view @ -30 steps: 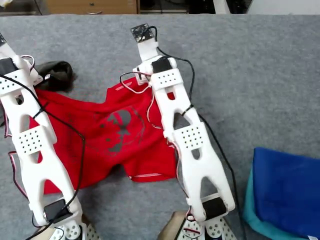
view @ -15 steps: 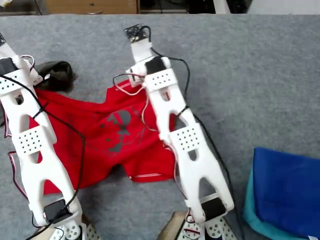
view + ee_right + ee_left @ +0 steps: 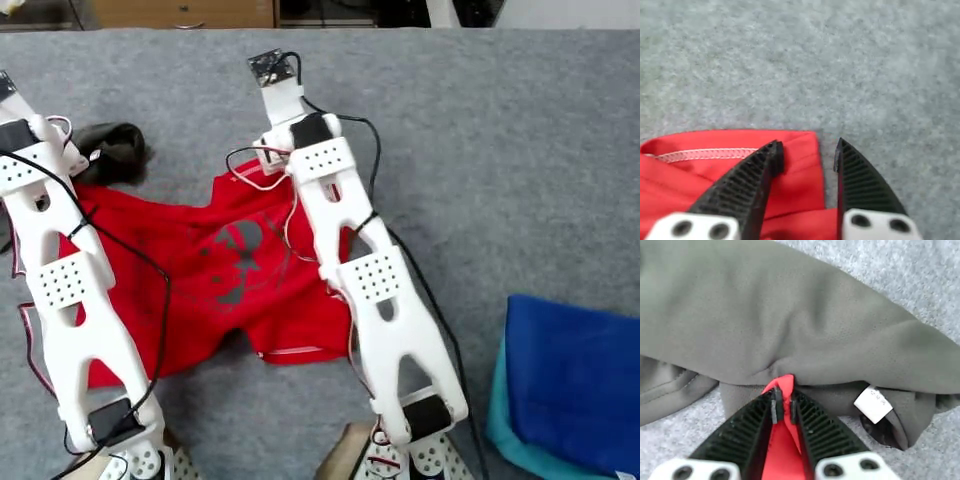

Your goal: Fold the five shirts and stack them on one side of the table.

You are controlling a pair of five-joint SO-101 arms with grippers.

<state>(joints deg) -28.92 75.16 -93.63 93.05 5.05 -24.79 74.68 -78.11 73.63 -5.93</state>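
The grey felt-like surface (image 3: 520,150) fills the high view from edge to edge. Two white jointed arms rise from its near edge. The left arm (image 3: 60,280) stretches away along the left edge, its wrist bent down over the far left corner of the cloth below. The right arm (image 3: 370,280) leans from near the middle of the near edge toward the far side and slightly leftward, with its wrist tipped down (black and red cables trail along it).

A crumpled red shirt with a dark print (image 3: 230,290) lies spread on the left half of the surface, under and between both arms. At the near right corner sits a folded blue shirt (image 3: 575,380) on top of a teal folded garment (image 3: 505,425), whose edge shows beneath it. Close to the left edge, just beyond the red shirt, lies a bunched dark olive-grey garment (image 3: 115,150).

The left claw (image 3: 783,407) is pinched together on a fold of red shirt, its tips pressed right against the olive-grey garment. The right claw (image 3: 807,155) stands apart, one jaw over the hemmed corner of the red shirt and the other over bare surface just beside that corner; whether either tip touches, I cannot tell. A small white label (image 3: 872,404) pokes out from under the olive-grey garment.
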